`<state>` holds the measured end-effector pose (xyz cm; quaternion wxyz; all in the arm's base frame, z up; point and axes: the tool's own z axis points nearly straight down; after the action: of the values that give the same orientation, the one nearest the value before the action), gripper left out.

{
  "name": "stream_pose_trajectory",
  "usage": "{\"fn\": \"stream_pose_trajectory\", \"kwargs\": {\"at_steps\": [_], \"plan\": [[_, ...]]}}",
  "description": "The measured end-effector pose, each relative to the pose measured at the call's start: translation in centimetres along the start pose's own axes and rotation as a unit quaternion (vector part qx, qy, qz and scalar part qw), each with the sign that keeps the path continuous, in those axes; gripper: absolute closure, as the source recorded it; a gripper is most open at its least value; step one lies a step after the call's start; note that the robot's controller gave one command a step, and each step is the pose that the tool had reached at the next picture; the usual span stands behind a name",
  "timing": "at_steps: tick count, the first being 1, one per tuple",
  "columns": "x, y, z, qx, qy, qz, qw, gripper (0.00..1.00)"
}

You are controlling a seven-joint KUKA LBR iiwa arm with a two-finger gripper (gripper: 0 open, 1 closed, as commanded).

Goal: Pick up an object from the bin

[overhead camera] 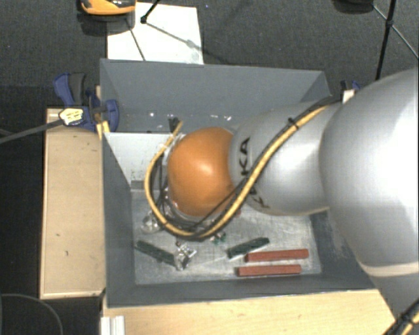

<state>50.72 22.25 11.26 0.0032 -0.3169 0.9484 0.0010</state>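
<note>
Surroundings, all placed relative to the grey metal bin (pixel 209 91). A dark charcoal, coarse-textured floor covering (pixel 39 39) is spreading behind the bin and to its left. A flat white rectangular sheet (pixel 167 33) is lying on that floor just behind the bin's rear wall, with a thin black rod (pixel 152 11) crossing its far edge. A rounded yellow-orange and black object (pixel 108 6) is sitting beyond the bin's rear left corner, cut by the frame. A thin black cable (pixel 386 39) is running down behind the rear right corner. A grey cable (pixel 26 133) is trailing in from the left. Small bright glints are showing low on the bin's rear wall.
</note>
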Motion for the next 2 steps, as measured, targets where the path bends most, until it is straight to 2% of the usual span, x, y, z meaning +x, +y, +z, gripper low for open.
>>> {"fn": "stream_pose_trajectory", "kwargs": {"at_steps": [1, 2], "plan": [[-1.66, 0.54, 3.79, 0.0, 0.0015, 0.023, 0.9997, 1.0], [-1.65, 0.53, 3.78, 0.0, 0.0015, 0.024, 0.9997, 1.0]]}}
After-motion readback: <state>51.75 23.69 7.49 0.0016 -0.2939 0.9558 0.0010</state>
